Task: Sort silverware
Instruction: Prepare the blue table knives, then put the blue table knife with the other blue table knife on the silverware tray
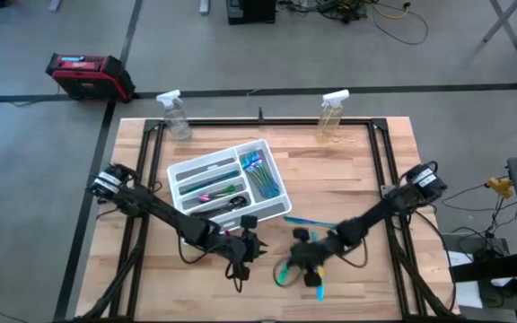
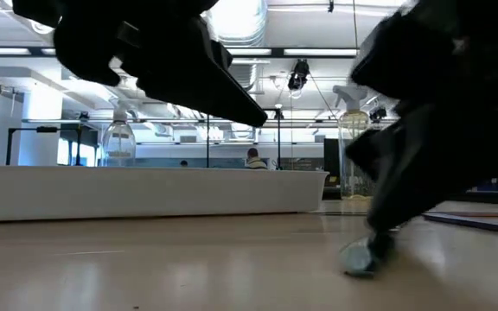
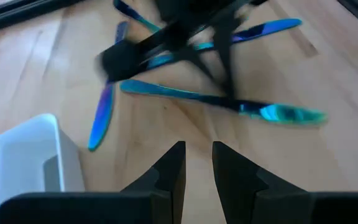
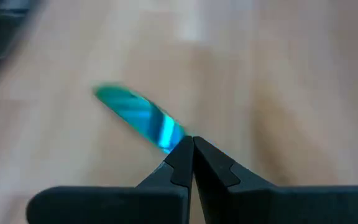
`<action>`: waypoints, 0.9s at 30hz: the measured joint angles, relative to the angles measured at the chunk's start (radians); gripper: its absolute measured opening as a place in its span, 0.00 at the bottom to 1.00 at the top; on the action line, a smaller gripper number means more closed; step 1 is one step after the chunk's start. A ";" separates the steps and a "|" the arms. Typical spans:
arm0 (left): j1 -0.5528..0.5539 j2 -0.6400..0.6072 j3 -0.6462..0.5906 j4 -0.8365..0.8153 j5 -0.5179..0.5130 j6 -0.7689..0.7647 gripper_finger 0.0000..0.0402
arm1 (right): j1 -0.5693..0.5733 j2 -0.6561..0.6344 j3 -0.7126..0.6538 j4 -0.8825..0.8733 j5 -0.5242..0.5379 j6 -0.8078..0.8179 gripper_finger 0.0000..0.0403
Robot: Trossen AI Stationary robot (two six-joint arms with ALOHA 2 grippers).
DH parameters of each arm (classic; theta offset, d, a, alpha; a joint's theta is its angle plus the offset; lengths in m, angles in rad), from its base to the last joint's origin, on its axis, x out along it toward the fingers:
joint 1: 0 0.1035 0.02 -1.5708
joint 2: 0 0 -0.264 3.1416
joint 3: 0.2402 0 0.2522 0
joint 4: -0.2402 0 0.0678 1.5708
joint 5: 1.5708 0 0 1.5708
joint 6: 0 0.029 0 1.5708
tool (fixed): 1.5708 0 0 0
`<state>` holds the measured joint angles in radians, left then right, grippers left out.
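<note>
The silverware, slim iridescent teal, blue and purple utensils, lies in two lots: a loose cluster (image 1: 299, 260) on the wooden worktop (image 1: 348, 179) near its front edge, right of centre, and pieces already sorted into the tray. In the left wrist view the loose pieces overlap one another at angles, a long teal-tipped piece (image 3: 229, 102) lying beside the rest. The right gripper (image 4: 191, 146) is down at this cluster, its fingers pressed together on the end of a teal utensil (image 4: 138, 115), apparently to draw one piece free of the pile. The left gripper (image 3: 197, 158) hovers just left of the cluster and just in front of the tray's front corner, fingers a narrow gap apart and holding nothing, probably waiting its turn. The white plastic compartment tray (image 1: 187, 170) sits left of centre, skewed to the worktop's edges. Its right-hand compartment holds a bundle of teal and purple pieces (image 1: 260, 175); a middle compartment holds a few coloured pieces (image 1: 215, 191); the remaining compartments cannot be read. Two clear spray bottles (image 1: 174, 114) stand at the back edge, clear of the work.
</note>
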<state>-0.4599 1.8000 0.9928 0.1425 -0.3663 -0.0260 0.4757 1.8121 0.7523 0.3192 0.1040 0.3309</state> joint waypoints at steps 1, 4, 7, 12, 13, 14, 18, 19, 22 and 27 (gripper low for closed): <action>-0.005 -0.001 0.000 -0.008 0.002 -0.003 0.16 | -0.029 0.003 0.001 0.002 0.000 -0.010 0.00; -0.017 -0.005 0.000 -0.049 0.003 -0.013 0.16 | -0.103 0.007 0.000 0.023 0.020 -0.067 0.00; -0.018 -0.005 0.000 -0.068 0.007 -0.040 0.16 | -0.148 0.006 -0.001 0.074 0.111 -0.139 0.00; -0.018 -0.005 0.000 -0.157 -0.071 -0.115 0.16 | -0.153 -0.028 -0.001 0.099 0.100 -0.209 0.00; -0.018 -0.005 0.000 -0.172 -0.104 -0.131 0.16 | -0.146 -0.035 -0.001 0.084 0.101 -0.212 0.00; -0.018 -0.005 0.000 -0.177 -0.126 -0.137 0.16 | -0.140 -0.039 -0.003 0.067 0.106 -0.212 0.00; -0.007 -0.002 -0.009 -0.178 -0.140 -0.141 0.16 | -0.130 -0.040 -0.012 0.044 0.208 -0.166 0.00; -0.003 0.000 -0.016 -0.178 -0.139 -0.141 0.16 | -0.130 -0.034 -0.013 0.049 0.239 -0.162 0.00; 0.011 0.001 -0.044 -0.200 -0.140 -0.141 0.16 | -0.133 -0.019 -0.012 0.066 0.296 -0.165 0.00; 0.039 -0.029 -0.102 -0.221 -0.140 -0.172 0.16 | -0.160 0.001 -0.009 0.082 0.346 -0.167 0.00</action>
<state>-0.4208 1.7705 0.8907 -0.0780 -0.5062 -0.1982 0.3157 1.8126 0.7437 0.4013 0.4503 0.1642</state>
